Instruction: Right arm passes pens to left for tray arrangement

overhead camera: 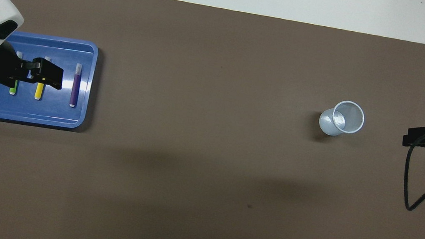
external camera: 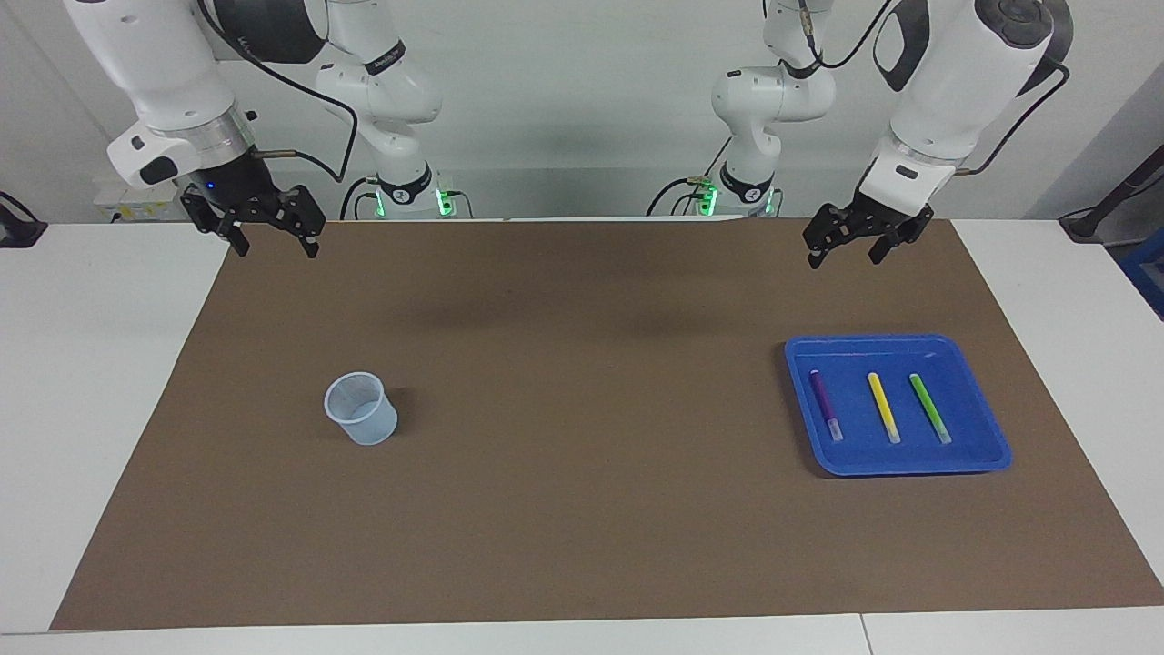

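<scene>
While both arms hang back at their own end of the counter [external camera: 109,382], I see the right hand [external camera: 273,238] up in the air over the corner of the brown mat [external camera: 582,509] at the right arm's end, its fingers spread apart and holding nothing. My left hand [external camera: 857,246] is likewise raised over the mat's edge at the left arm's end, jaws apart and empty; from overhead it looks as if it covers the tray, but the facing camera shows it well clear of it.

Farther out from the robots sits the blue tray [external camera: 987,428], toward the left arm's end. All three pens lie inside it, side by side and apart from one another, each running roughly lengthwise away from the robots: the purple pen [external camera: 826,404] closest to the counter's middle, the yellow pen [external camera: 883,407] between, the green pen [external camera: 929,408] outermost. From overhead the green one is partly hidden, so I can't vouch for its whole length there.

Toward the right arm's end, about as far out as the tray, a translucent cup [external camera: 361,408] stands upright, apparently empty.
</scene>
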{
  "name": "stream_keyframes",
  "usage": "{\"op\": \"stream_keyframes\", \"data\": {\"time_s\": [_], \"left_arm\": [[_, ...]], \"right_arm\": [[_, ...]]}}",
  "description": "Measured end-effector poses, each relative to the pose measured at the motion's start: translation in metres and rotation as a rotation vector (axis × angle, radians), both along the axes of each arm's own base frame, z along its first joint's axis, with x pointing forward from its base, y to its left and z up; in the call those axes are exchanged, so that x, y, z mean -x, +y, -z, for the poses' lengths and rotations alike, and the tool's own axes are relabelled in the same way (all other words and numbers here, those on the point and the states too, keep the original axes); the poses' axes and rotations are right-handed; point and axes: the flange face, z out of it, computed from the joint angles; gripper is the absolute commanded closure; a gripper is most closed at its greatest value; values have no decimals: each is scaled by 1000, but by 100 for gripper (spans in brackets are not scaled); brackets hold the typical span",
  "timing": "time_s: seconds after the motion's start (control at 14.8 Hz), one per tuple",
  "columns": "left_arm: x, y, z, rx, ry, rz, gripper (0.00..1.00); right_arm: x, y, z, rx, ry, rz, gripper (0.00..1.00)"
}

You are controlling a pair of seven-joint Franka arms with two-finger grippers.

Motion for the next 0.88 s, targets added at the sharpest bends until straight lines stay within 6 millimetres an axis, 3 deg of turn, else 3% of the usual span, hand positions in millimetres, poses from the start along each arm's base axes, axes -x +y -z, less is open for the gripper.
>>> {"op": "stream_keyframes", "data": {"time_s": [0.88], "left_arm": [[4,0,-10,1,-18,0,0]], "right_arm": [[1,0,1,0,2,0,0]]}}
